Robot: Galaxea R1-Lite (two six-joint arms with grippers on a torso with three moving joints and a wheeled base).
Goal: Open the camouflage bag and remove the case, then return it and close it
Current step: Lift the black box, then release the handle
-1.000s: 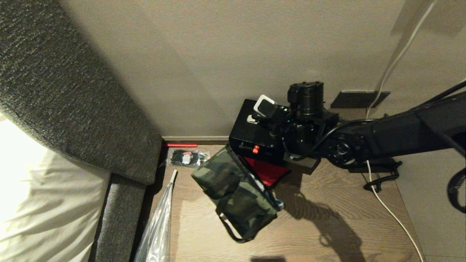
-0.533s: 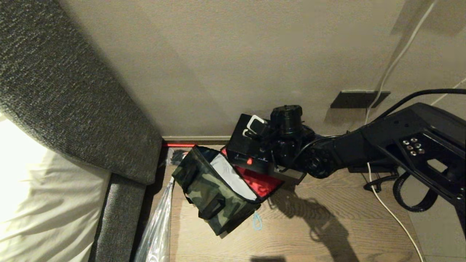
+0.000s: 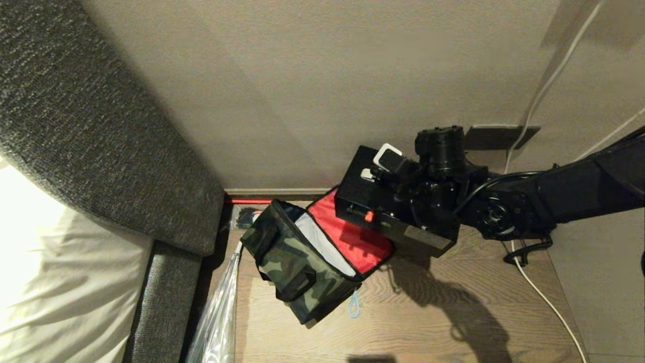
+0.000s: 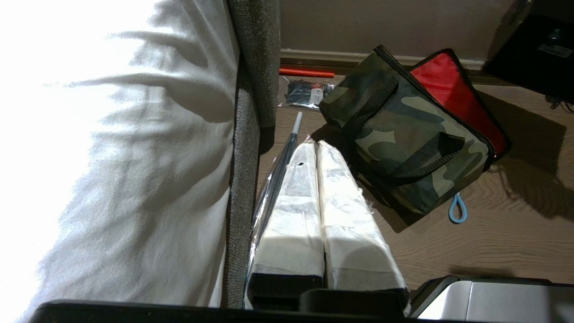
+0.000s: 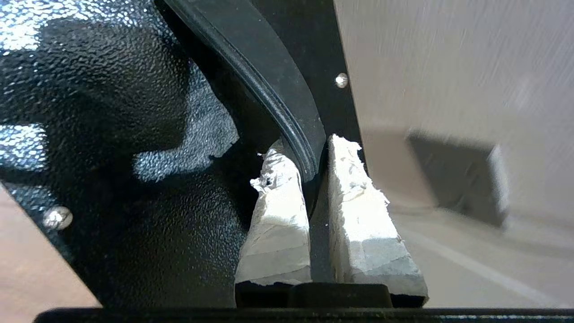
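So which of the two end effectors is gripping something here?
The right end effector: its taped fingers pinch the handle of the case, held above the open camouflage bag. The left end effector is shut on nothing.

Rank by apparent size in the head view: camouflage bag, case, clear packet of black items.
1. camouflage bag, lid open
2. case, a near tie: held raised by the right claw, so nearer the camera and partly hidden
3. clear packet, mostly hidden behind the bag
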